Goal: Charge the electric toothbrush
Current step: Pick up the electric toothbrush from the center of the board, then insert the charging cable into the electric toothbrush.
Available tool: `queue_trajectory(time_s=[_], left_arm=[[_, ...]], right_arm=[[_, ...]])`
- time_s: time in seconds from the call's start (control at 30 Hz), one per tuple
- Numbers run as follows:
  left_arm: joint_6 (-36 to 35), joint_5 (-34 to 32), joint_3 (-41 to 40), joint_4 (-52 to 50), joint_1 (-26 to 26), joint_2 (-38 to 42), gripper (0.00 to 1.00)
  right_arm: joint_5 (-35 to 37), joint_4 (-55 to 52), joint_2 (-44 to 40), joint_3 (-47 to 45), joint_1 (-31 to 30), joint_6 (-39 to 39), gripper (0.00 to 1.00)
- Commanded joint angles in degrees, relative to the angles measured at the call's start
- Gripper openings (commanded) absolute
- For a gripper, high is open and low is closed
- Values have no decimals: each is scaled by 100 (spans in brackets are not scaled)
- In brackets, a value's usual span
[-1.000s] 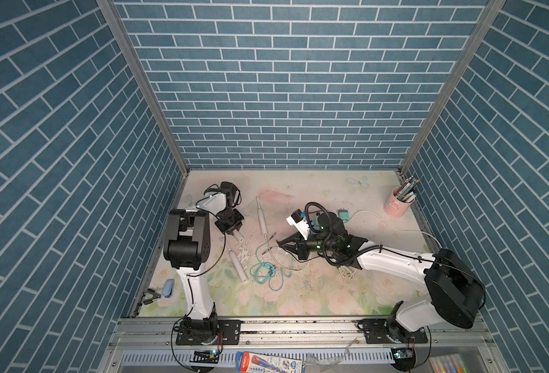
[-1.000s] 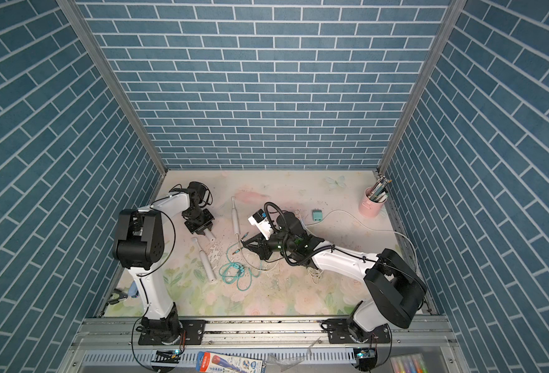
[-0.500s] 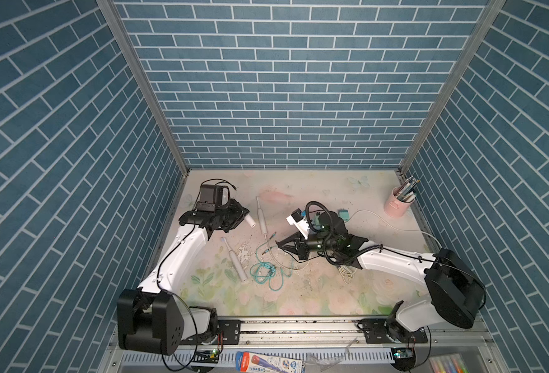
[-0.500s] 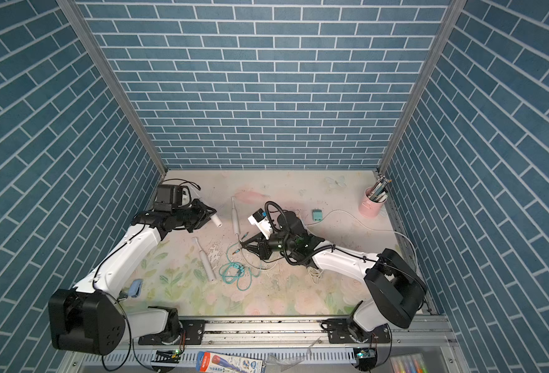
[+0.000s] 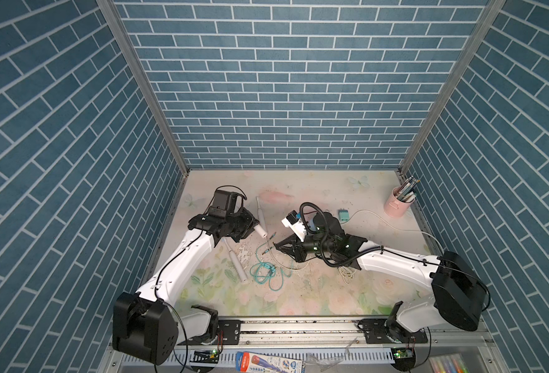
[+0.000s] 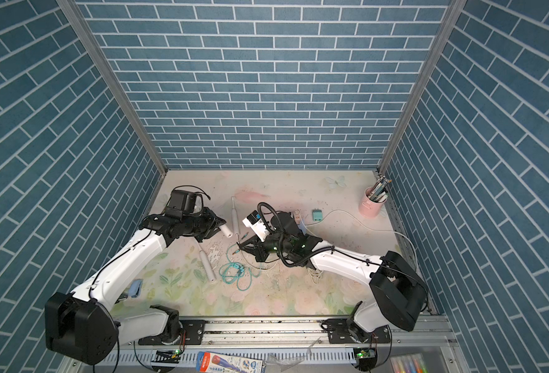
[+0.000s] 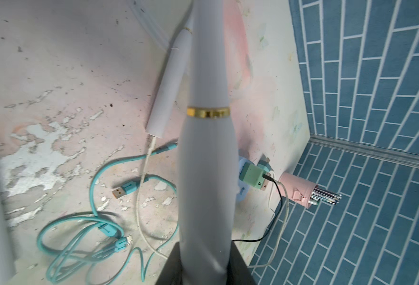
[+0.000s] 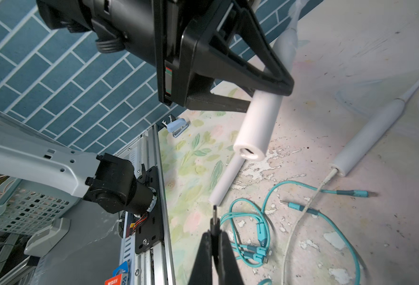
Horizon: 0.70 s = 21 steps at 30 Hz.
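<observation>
**Item under task.** The electric toothbrush [image 8: 257,123] is held clear of the table [image 5: 315,290], roughly level, by the left gripper [image 8: 265,96]. The jaws clamp around its body. Its base end, with the open charging port, faces the right gripper [image 8: 213,237].

**Mating part.** The right gripper's jaws are pressed together on a small black plug [image 8: 214,213]. Its tip is exposed and points toward the port, but it sits near the port, not at it, and off the port's line. The black cable [image 7: 280,197] appears to run back to the green adapter [image 7: 252,176].

**Progress.** In my judgement both parts are in hand. Alignment and insertion are outstanding, so charging is not established.

**Surroundings.**
- A second toothbrush [image 8: 366,138] lies on the table with a white cable [image 8: 299,222] already in its base.
- A third toothbrush [image 8: 225,182] lies just under the held one.
- A teal cable bundle [image 8: 250,222] sprawls beneath the gap between the grippers.
- A pink cup [image 5: 399,203] of pens and a blue stapler [image 8: 178,125] stand well apart.

**Obstructions.** Nothing is seen in the air between plug and port. The loose cables below could snag the plug if it dips.
</observation>
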State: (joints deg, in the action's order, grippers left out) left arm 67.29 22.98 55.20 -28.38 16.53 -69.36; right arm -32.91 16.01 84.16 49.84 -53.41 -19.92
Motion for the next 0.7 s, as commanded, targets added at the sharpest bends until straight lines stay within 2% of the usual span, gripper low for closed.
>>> queue_trajectory(time_s=[0.0, 0.13, 0.27, 0.4, 0.57, 0.67], left_arm=[[413, 26, -450, 1344, 43, 389, 0], [529, 238, -1096, 2943, 51, 701, 0], [716, 417, -1740, 4622, 52, 917, 0], [940, 727, -2103, 5802, 52, 838, 0], [1383, 1005, -2480, 7469, 60, 605, 0], [1364, 1156, -2497, 7781, 69, 575, 0]], right_arm=[[-687, 706, -30, -194, 125, -395, 0], [-1518, 1834, -44, -485, 495, -1190, 0], [-2133, 2432, 108, -498, 782, -1871, 0], [-2408, 3318, 144, -645, 929, -2477, 0], [-2644, 3738, 270, -599, 1101, -3081, 0], [-2704, 4177, 429, -581, 1198, -3551, 0]])
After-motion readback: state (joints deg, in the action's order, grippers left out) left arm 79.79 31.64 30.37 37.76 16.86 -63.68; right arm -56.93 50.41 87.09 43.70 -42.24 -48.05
